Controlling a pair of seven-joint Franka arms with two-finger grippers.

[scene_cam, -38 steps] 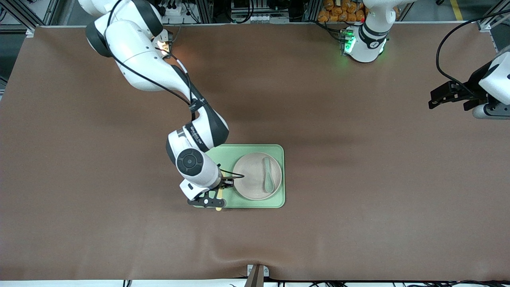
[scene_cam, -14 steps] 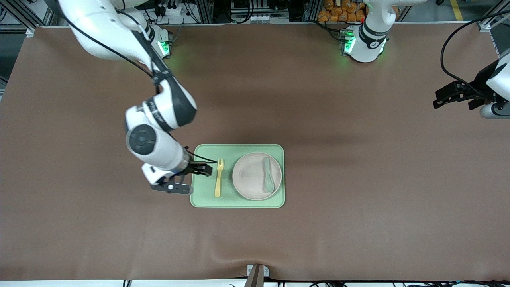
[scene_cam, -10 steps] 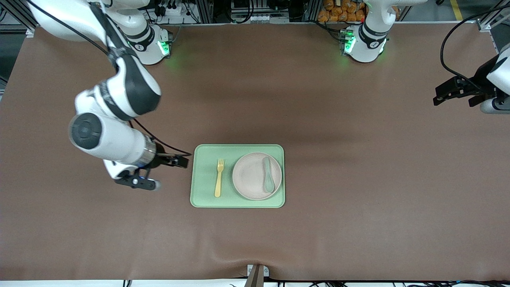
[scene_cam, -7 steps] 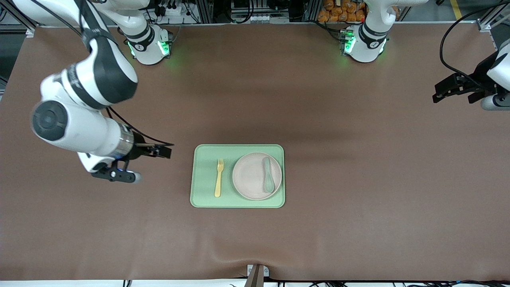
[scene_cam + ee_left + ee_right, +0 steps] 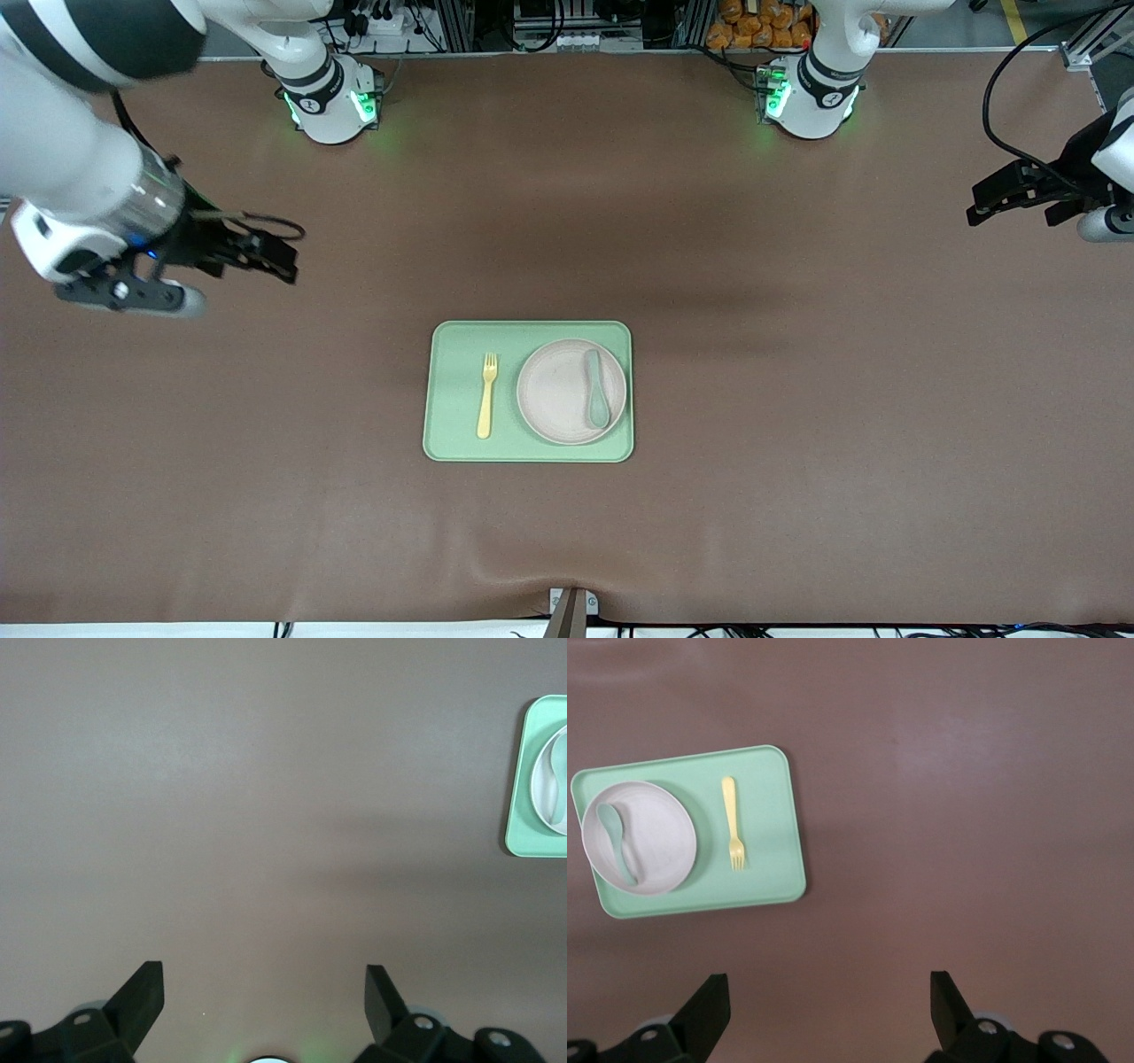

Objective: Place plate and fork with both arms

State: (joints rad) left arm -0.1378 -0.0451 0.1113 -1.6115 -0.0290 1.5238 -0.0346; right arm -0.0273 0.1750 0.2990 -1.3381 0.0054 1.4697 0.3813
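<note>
The plate (image 5: 571, 391) and fork (image 5: 486, 395) lie side by side on the tray (image 5: 452, 443), so placing looks done. The right gripper (image 5: 266, 257) and left gripper (image 5: 1005, 197), both wide and empty, hang over bare table well clear of the tray, one toward each end.

A brown mat (image 5: 620, 221) covers the whole table, creasing at its near edge. Along the far edge, metal framing (image 5: 496, 22) and cables (image 5: 399, 18) crowd in.
</note>
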